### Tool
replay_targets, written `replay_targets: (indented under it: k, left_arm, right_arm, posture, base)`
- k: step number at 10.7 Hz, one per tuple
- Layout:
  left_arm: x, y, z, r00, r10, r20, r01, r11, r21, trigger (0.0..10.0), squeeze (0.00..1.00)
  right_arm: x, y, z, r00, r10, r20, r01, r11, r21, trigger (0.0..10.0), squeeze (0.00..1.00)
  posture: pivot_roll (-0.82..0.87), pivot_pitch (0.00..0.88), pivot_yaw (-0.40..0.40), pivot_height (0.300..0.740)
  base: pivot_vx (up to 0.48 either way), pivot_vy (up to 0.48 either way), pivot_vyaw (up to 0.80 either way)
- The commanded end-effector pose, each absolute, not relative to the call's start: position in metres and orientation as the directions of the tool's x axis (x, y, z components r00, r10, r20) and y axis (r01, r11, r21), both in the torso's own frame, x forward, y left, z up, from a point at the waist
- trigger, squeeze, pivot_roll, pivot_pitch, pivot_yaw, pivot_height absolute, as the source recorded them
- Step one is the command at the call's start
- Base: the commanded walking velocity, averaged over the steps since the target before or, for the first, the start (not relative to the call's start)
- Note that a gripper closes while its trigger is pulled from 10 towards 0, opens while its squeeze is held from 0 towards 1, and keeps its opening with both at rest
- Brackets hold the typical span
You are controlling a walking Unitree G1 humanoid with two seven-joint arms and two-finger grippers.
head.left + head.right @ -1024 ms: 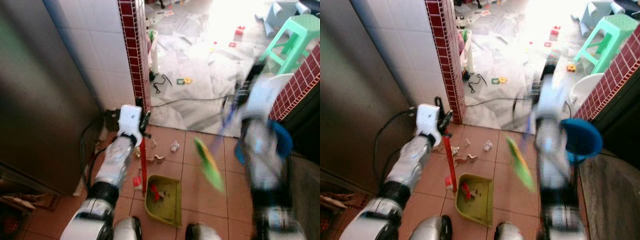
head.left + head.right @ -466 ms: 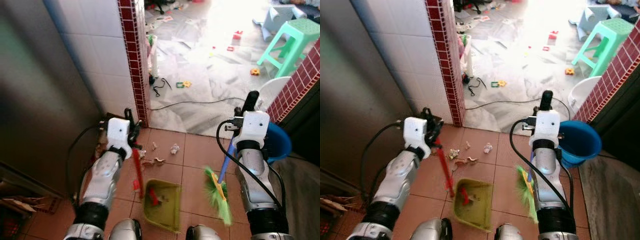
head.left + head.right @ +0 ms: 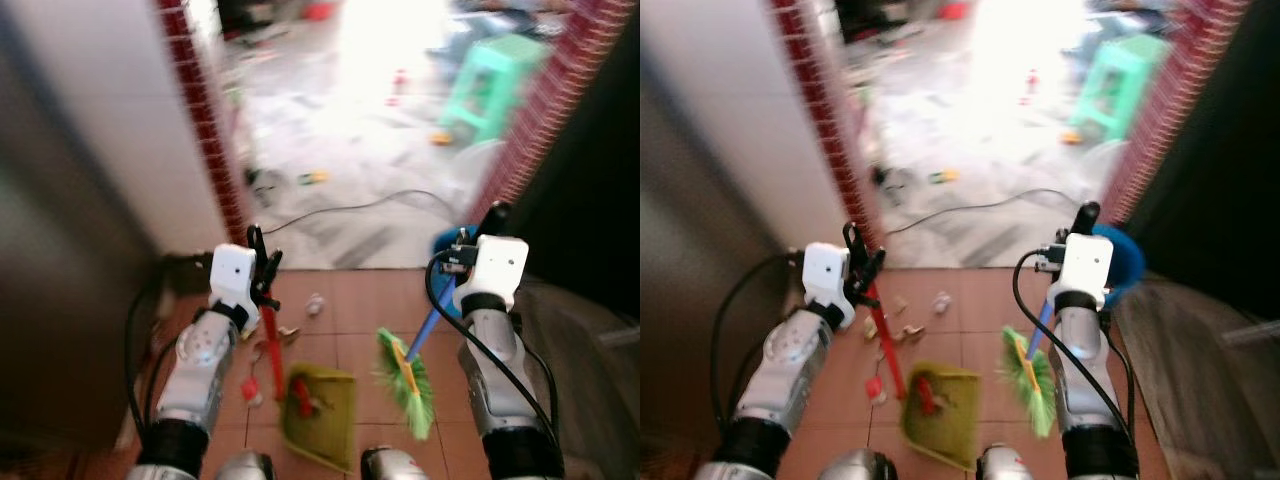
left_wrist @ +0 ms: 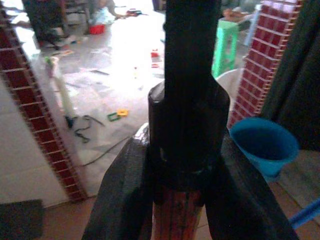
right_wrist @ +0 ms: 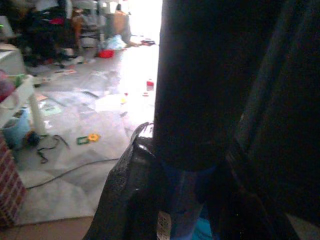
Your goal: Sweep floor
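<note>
From the head camera, blurred as if mid-step, the left gripper [image 3: 260, 262] pinches the red handle of a yellow-green dustpan [image 3: 320, 415], which sits on the terracotta floor tiles [image 3: 345, 300] between the two arms with a red scrap lying inside it. The right gripper [image 3: 487, 222] clamps the blue handle of a small broom [image 3: 405, 380] whose bright green bristles fan out low over the tiles just beside the dustpan. Pale scraps of litter [image 3: 316, 305] lie on the tiles beyond the pan; the blur makes them hard to identify. A blue basin [image 3: 1120, 255] shows partly behind the right arm, and a green stool [image 3: 492, 85] stands well away on the bright grey floor. In the left wrist view, the black fingers [image 4: 122, 195] press on either side of the red handle, which is cut off at the frame edge. In the right wrist view, dark fingers [image 5: 130, 195] close around the blue handle, much of it lost in shadow.
</note>
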State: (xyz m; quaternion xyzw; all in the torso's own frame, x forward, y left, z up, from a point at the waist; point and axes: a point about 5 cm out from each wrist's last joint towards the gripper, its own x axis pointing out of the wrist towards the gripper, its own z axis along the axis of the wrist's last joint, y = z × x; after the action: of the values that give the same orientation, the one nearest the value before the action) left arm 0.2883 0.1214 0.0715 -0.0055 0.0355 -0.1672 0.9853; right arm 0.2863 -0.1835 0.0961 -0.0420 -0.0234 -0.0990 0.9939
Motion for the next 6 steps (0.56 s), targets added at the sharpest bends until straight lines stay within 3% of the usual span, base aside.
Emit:
replay_targets:
  k: [1,3,6]
  left_arm:
    - [0.290,0.125,0.080,0.948,-0.316,-0.040,0.316,0.949,-0.017,10.0,0.00]
    - [0.288,0.121,0.082,0.948,-0.317,-0.036,0.316,0.948,-0.029,10.0,0.00]
    - [0.289,0.125,0.086,0.972,-0.236,-0.012,0.235,0.971,-0.054,10.0,0.00]
  right_arm:
    - [0.283,-0.191,0.092,0.976,-0.216,0.029,0.218,0.967,-0.132,10.0,0.00]
    - [0.286,-0.195,0.099,0.981,-0.188,0.048,0.193,0.968,-0.161,10.0,0.00]
    - [0.301,-0.183,0.112,0.996,-0.058,0.071,0.072,0.975,-0.210,10.0,0.00]
  posture:
    - [-0.09,0.000,0.058,0.740]
    - [-0.08,0.000,0.033,0.740]
    - [-0.06,0.000,-0.070,0.740]
  base:
    - [0.000,0.000,-0.47]
    - [0.000,0.000,0.00]
    - [0.000,0.000,0.00]
